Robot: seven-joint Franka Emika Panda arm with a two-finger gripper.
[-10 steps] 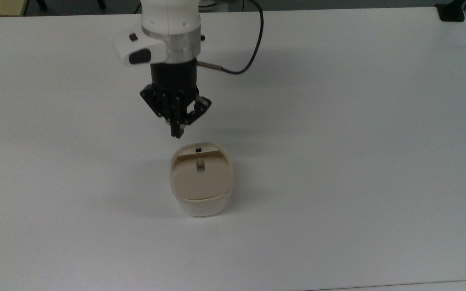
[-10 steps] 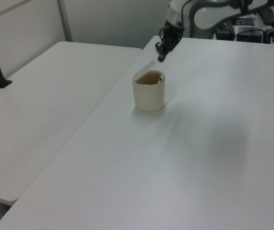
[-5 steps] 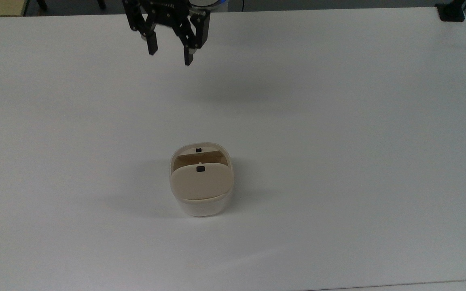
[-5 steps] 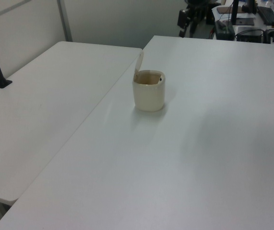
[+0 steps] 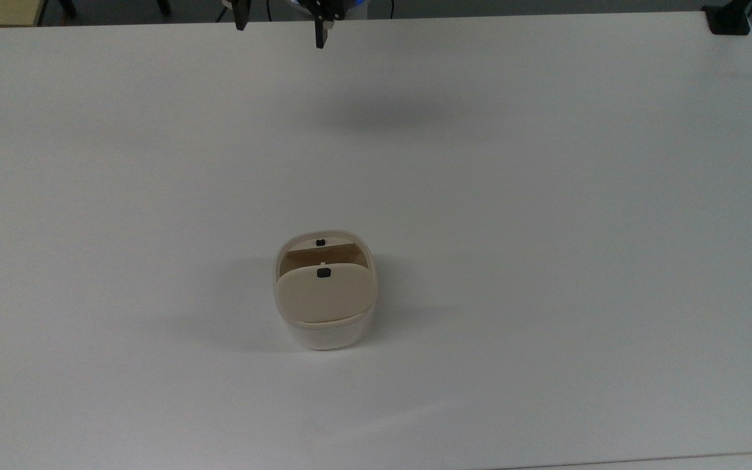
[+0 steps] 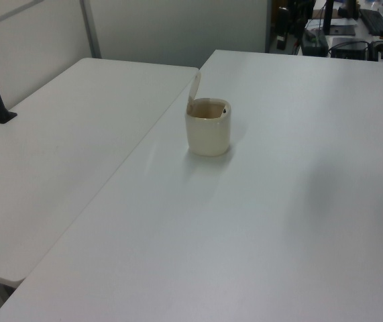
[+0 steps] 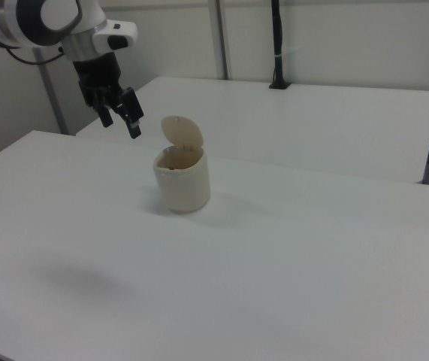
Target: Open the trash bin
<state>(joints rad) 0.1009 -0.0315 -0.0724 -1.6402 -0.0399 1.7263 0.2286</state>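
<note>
Nothing seems left undone: the trash bin (image 7: 182,183) is seen mid-frame with lid (image 7: 182,132) raised, the gripper (image 7: 121,121) spread empty at upper left.

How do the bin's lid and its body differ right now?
The lid is beige and flat; the body is cream-white and rounded. The lid stands raised on its hinge, while the body sits upright on the table. Both belong to one trash bin, clear of the open pincer.

Trash bin (image 5: 324,329) cream-white, lid (image 5: 325,294) beige with small black button (image 5: 324,273); table (image 5: 546,196) under bin plain white; gripper (image 7: 121,117) black, arm (image 7: 41,22) white
</note>
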